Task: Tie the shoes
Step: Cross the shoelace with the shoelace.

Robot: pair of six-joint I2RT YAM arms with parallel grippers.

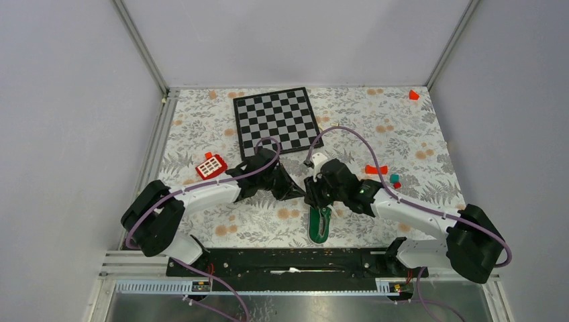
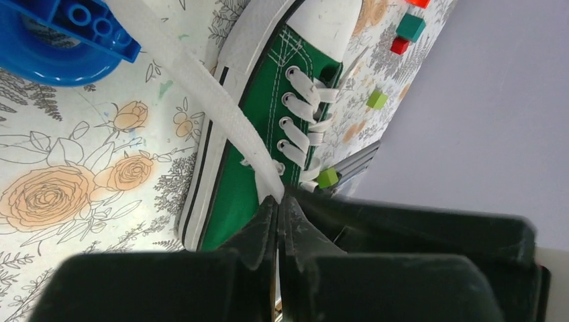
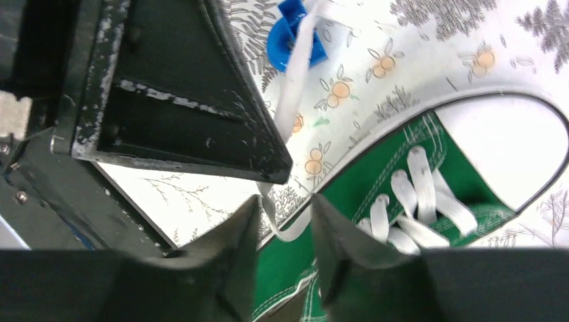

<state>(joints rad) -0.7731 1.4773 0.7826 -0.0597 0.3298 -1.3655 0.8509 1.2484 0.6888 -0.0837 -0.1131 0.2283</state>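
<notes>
One green canvas sneaker (image 1: pixel 320 227), white sole and toe cap, lies on the floral table cover (image 1: pixel 402 134) near the middle, close to the arms' base rail. Both grippers meet just over its far end. Left gripper (image 2: pixel 278 201): fingers pressed together, pinching a white lace (image 2: pixel 201 74) right at the tips, beside the lowest eyelets. From the pinch the lace runs taut, up and away across the side of the sole toward a blue plastic piece (image 2: pixel 60 40). Right gripper (image 3: pixel 285 201): fingers parted by a narrow gap, tips just off the edge of the sole on the lace side. A loop of the lace passes through that gap, and neither pad visibly presses it. The left finger sits just above these tips in the right wrist view. Four rows of lacing are visible, crossed flat over the tongue. Farther out are a teal cube (image 2: pixel 410 27), a red cube (image 2: pixel 400 45) and two green cubes (image 2: pixel 377 99). A red block with white squares (image 1: pixel 211 166) lies left of the arms, and a chessboard (image 1: pixel 277 121) lies beyond them.
</notes>
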